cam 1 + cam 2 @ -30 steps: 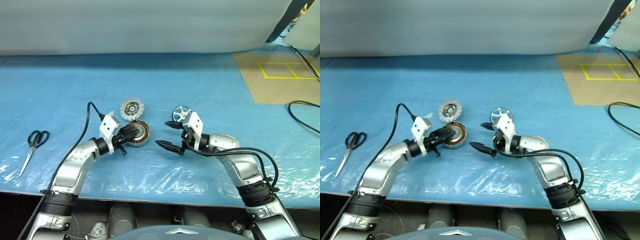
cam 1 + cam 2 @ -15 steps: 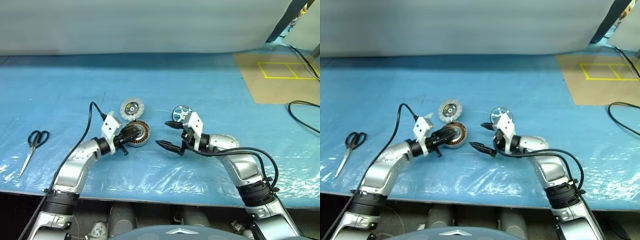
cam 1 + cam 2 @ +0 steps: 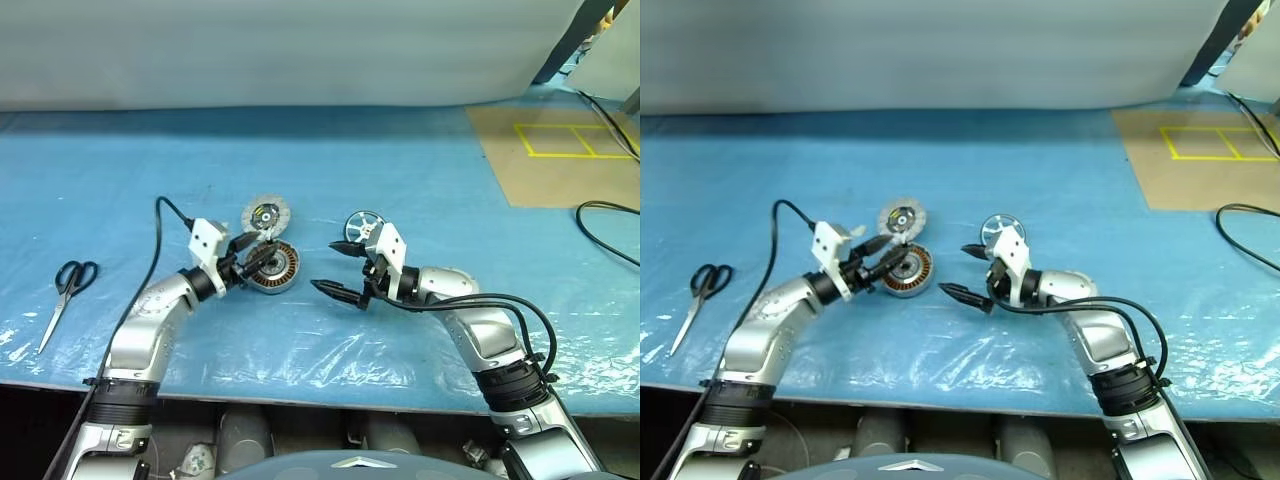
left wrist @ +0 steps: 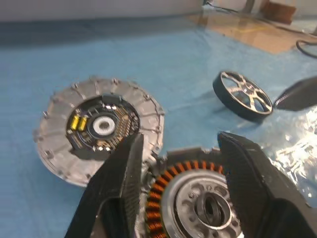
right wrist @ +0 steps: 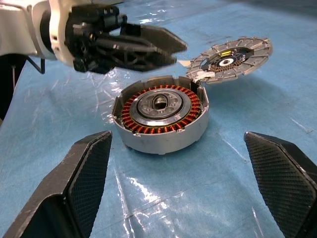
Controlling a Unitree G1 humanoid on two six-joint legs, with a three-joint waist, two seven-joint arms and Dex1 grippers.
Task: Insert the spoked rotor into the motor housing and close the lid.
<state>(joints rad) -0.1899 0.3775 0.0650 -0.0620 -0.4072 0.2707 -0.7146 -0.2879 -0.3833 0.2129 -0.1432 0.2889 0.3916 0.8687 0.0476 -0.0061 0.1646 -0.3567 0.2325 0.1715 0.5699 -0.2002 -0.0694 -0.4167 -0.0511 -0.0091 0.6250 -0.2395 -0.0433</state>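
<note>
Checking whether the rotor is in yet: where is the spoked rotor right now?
Not inserted: in the left eye view the spoked rotor lies on the blue table cover, right of the motor housing and lid, just beyond the right gripper.

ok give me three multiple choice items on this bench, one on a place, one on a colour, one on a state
1. Where is the rotor?
A. inside the housing
B. on the blue sheet beyond the right gripper
C. under the scissors

2. What colour are the housing windings?
A. copper-orange
B. green
C. white

3. How does the lid stand?
A. shut flat on the housing
B. off the housing, dark hub side up
C. held in the right gripper

Answers: 1 B, it lies on the sheet past the right gripper. 2 A, the ring shows copper-orange. 3 B, it sits beside the housing's rim, hub showing.
</note>
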